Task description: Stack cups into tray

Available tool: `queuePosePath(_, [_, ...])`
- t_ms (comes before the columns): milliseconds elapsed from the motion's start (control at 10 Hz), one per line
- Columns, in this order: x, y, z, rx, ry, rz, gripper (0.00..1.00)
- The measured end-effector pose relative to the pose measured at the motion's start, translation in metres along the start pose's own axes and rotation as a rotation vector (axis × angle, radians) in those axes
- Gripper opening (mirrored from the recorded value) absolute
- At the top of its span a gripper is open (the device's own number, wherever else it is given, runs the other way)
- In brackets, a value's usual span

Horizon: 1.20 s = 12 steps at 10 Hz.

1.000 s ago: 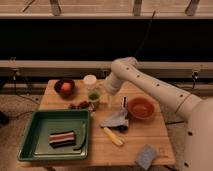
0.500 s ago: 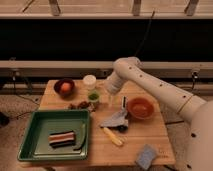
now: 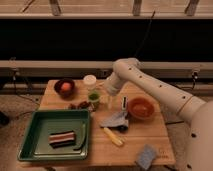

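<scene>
The pale green cup stands upright on the wooden table, just behind the dark green tray. I cannot make out the dark metal cup. My gripper points down over the table, just right of the green cup and left of the orange bowl. Its fingers stand apart with nothing between them. The tray sits at the table's front left and holds a striped red-and-white item and a dark utensil.
A dark red bowl with a round fruit is at the back left, with a white container beside it. A grey crumpled item and a yellow object lie in the middle. A grey-blue sponge is at the front right.
</scene>
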Motion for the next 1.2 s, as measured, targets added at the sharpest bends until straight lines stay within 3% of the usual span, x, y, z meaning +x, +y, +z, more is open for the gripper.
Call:
queuePosePath(500, [-0.002,-0.001,0.022,-0.017,-0.022,-0.016,0.8])
queuePosePath(1200, [0.003,0.003,0.037,-0.028,-0.038,-0.014,0.8])
